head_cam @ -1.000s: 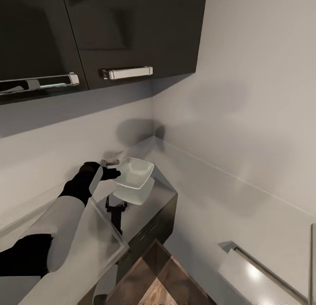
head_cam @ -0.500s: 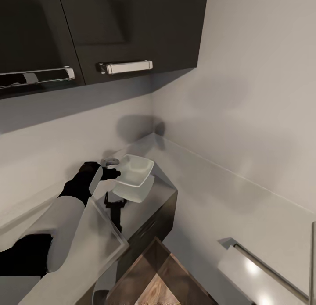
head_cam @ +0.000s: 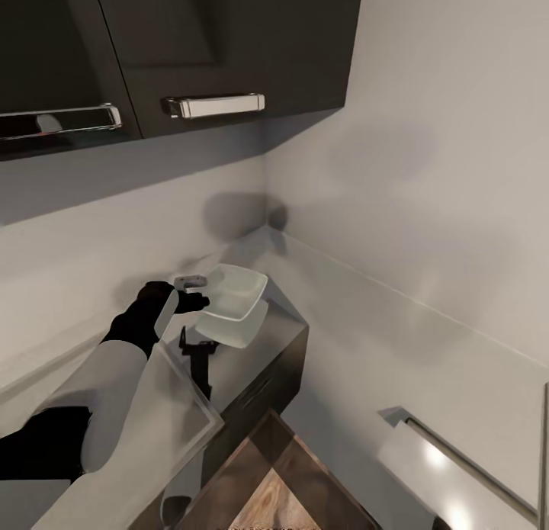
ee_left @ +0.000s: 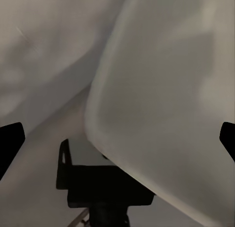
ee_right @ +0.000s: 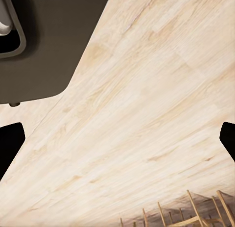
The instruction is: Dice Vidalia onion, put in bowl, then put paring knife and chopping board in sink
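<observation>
bowl (head_cam: 232, 295): white, squarish, rounded corners, resting on the glossy grey countertop (head_cam: 263, 354) near the corner
left gripper (head_cam: 192, 292): open beside the bowl's left rim
right gripper: holding nothing
floor (ee_right: 147, 119): pale wood grain

Likely a kitchen, dark wall cabinets (head_cam: 229, 49), grey countertop (head_cam: 282, 339), white bowl (head_cam: 232, 293)

no readable text, no labels, no signs
</observation>
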